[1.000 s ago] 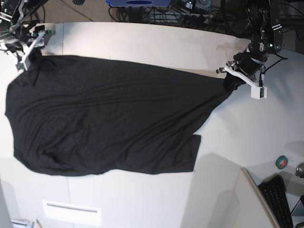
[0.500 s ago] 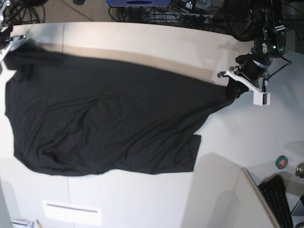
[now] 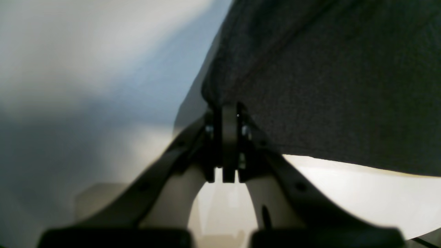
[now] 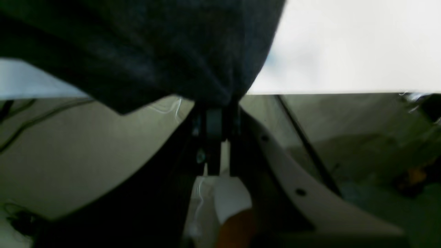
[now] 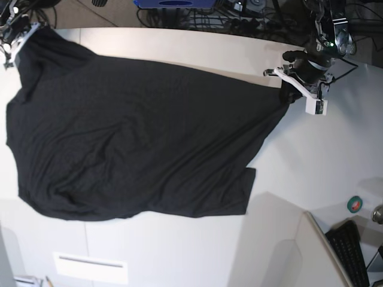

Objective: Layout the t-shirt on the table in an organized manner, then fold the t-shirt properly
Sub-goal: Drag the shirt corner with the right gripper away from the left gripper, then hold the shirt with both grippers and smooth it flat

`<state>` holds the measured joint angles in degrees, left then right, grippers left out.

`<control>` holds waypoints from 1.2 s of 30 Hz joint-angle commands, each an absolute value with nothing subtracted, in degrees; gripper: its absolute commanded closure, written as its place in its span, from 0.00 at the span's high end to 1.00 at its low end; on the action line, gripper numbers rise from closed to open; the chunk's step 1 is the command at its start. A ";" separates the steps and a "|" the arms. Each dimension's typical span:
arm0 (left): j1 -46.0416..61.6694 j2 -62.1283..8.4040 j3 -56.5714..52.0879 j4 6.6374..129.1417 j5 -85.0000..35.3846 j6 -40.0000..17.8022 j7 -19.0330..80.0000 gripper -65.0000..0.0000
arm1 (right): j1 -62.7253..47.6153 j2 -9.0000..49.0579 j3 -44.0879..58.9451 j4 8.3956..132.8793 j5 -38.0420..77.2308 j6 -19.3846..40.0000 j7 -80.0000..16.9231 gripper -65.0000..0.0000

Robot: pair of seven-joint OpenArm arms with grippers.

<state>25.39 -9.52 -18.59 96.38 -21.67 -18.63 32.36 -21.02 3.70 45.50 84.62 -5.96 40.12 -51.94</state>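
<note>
Base view: I've got the big smooth off-white table with the large black soft-fabric t-shirt spread across most of it, lying mostly flat, no print showing, so it's likely face down. One corner is pulled toward the far left table edge, the opposite corner drawn out to a point at far right. Near edge sits loose and rumpled, with a squared flap at the lower right.

Left gripper, white fingers, is on the base view's right: jaws clamped on the stretched fabric point. Left wrist view confirms it, cloth bunched right at the closed tips.

Right gripper is at the top-left corner, partly out of frame. Right wrist view shows its jaws pinched together with black cloth gathered at the tips, so I read it as gripping that corner.

Handling, my judgement: light, limp knit, no stiffness, drapes and wrinkles wherever it's not tensioned. Stretches under pull, so tension between both grips should stay moderate or the fabric slips out. Best holds are corners and hems, where doubled fabric gives the pads more to bite. Layout step looks underway; folding not started.
</note>
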 commanded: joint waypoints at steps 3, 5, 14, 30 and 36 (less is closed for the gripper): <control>25.89 -9.89 -19.03 97.36 -21.93 -18.86 31.08 0.00 | -21.23 4.79 45.58 85.58 -6.02 40.00 -55.16 0.00; 25.89 -9.89 -19.12 97.36 -21.93 -18.86 31.08 0.00 | -21.23 4.62 45.93 86.73 -5.93 40.00 -57.54 0.18; 25.80 -9.89 -19.03 97.27 -22.02 -18.86 31.08 0.00 | -18.95 -2.51 58.07 103.87 -5.85 40.00 -48.84 0.43; 25.19 -9.80 -19.47 96.48 -21.93 -18.86 30.99 0.00 | -6.11 5.32 28.53 80.31 -10.07 40.00 -47.69 0.00; 22.55 -9.71 -18.86 94.64 -22.20 -18.86 30.99 0.00 | 6.29 5.41 31.87 63.34 -17.71 40.00 -43.82 0.00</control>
<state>22.76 -9.34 -18.79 93.84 -21.45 -18.63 32.29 6.57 5.54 31.83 63.75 -17.56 39.94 -43.44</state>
